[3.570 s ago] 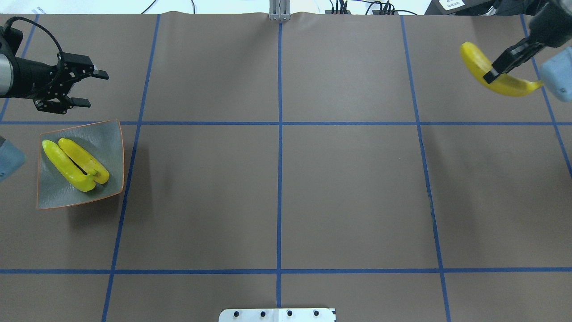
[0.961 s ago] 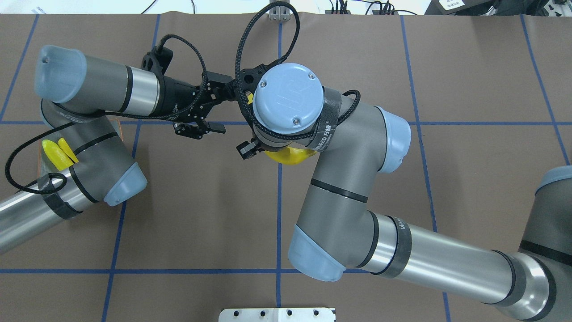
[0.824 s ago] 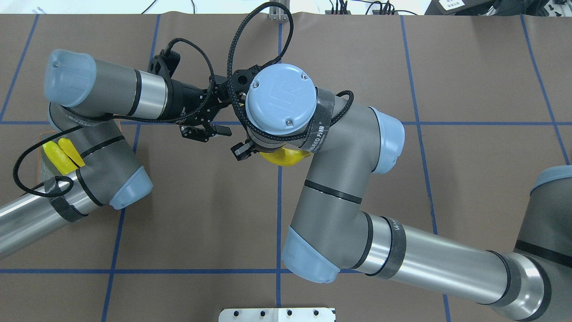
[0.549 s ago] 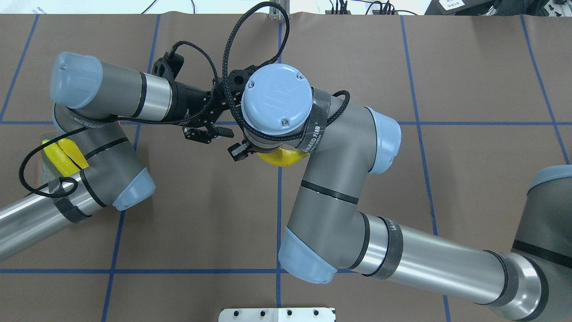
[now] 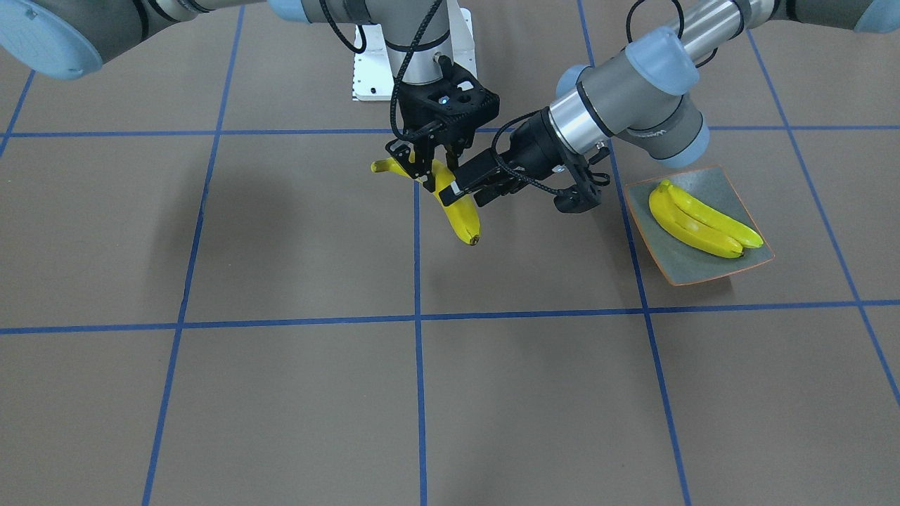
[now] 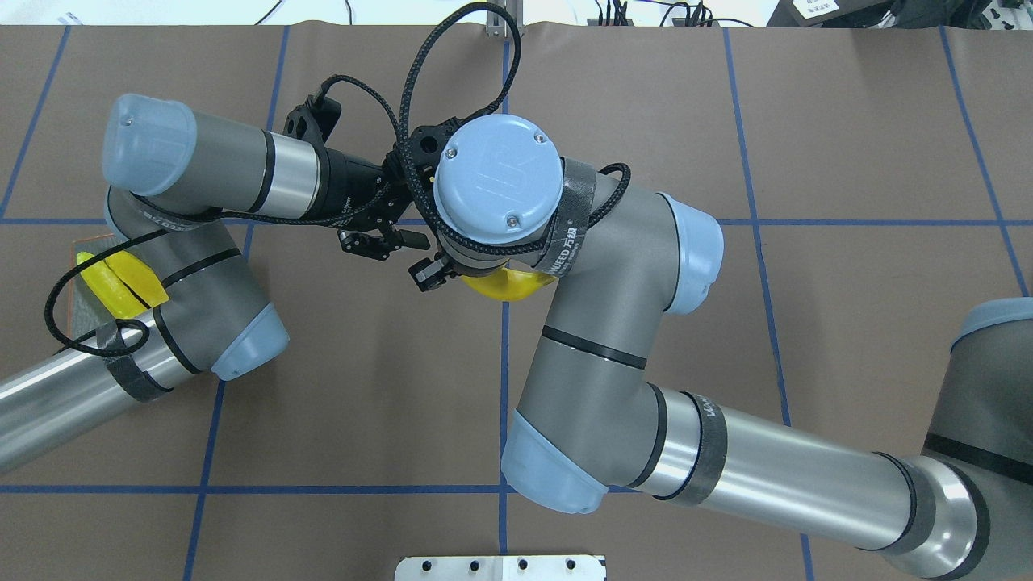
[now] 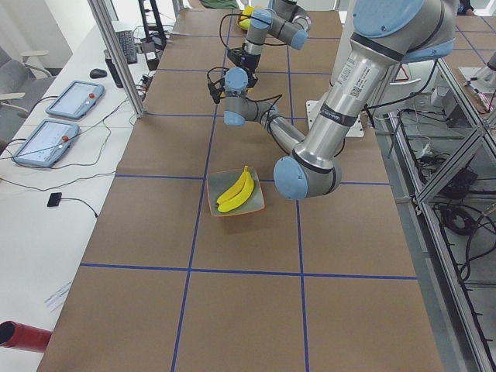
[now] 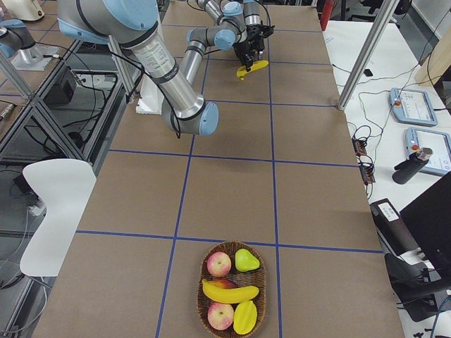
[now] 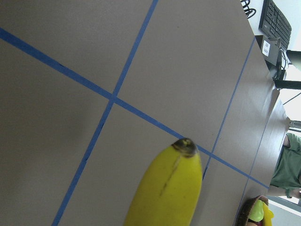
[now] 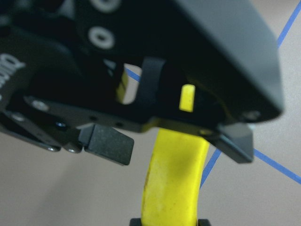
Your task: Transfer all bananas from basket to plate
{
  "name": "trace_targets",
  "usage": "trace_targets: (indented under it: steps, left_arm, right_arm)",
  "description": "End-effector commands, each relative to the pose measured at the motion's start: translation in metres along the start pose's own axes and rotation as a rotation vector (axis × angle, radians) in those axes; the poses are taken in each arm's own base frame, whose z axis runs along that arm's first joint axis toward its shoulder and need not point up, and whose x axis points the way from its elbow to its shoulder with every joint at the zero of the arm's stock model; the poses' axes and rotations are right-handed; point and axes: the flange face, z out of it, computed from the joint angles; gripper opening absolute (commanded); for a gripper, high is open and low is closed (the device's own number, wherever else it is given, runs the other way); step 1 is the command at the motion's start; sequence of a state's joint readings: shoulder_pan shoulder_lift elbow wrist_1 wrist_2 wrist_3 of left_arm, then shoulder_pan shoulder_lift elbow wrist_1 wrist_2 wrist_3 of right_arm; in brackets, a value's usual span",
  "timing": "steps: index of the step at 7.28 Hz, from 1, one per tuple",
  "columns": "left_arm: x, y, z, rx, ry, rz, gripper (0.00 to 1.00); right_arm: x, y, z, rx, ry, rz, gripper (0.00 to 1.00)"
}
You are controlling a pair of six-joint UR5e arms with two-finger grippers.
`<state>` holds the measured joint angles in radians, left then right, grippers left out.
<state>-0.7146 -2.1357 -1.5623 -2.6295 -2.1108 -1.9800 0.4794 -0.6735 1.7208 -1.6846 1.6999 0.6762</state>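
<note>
Exterior front-facing view shows a handover in the air over the middle of the table. The right gripper (image 5: 431, 172) points straight down and is clamped on the stem half of a banana (image 5: 460, 211). The banana appears to hang clear of the surface with its dark tip lowest.

The left gripper (image 5: 469, 190) reaches in sideways from the plate's side. The right wrist-mounted view shows its pads (image 10: 107, 143) spread wide with the banana between them, seemingly not yet touching, so it holds nothing.

The plate (image 5: 678, 261) carries two bananas (image 5: 703, 225) lying side by side. The wicker basket (image 8: 201, 304) sits well apart at the table's far right end, with one more banana (image 8: 230, 291) among other fruit.

To do this step well, the left jaws should probably close on the free lower half, away from the right fingers. The right gripper should let go only once that hold is firm. The skin looks smooth and curved, so an off-centre pinch could let the banana swing or slip.

A brown mat (image 5: 281, 232) marked with blue tape lines (image 5: 281, 323) covers the table. Handheld control tablets (image 7: 43, 143) rest on a white bench alongside, and a white chair (image 8: 53, 204) stands behind the robot.
</note>
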Motion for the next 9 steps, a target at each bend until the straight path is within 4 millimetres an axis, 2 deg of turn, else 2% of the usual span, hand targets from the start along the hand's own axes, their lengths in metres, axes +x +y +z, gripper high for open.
trace_targets:
  steps: [1, 3, 4, 6, 9]
  left_arm:
    - [-0.003, 0.003, 0.006, -0.008, -0.007, -0.003, 0.95]
    - [0.002, 0.000, 0.015, -0.003, -0.012, -0.007, 0.93]
    - [0.001, 0.002, 0.017, -0.005, -0.015, -0.008, 0.90]
    - [-0.001, 0.001, 0.019, -0.004, -0.020, -0.011, 0.78]
    - [-0.004, 0.005, 0.024, -0.012, -0.026, -0.013, 0.72]
  right_arm:
    - [0.000, 0.000, -0.002, 0.002, -0.003, 0.000, 0.00]
    - [-0.001, 0.000, -0.002, 0.003, -0.005, -0.001, 0.00]
    - [-0.001, 0.000, -0.003, 0.003, -0.005, -0.001, 0.00]
    - [0.000, 0.000, -0.003, 0.004, -0.004, -0.002, 0.00]
    - [0.000, 0.000, -0.004, 0.004, -0.006, 0.000, 0.00]
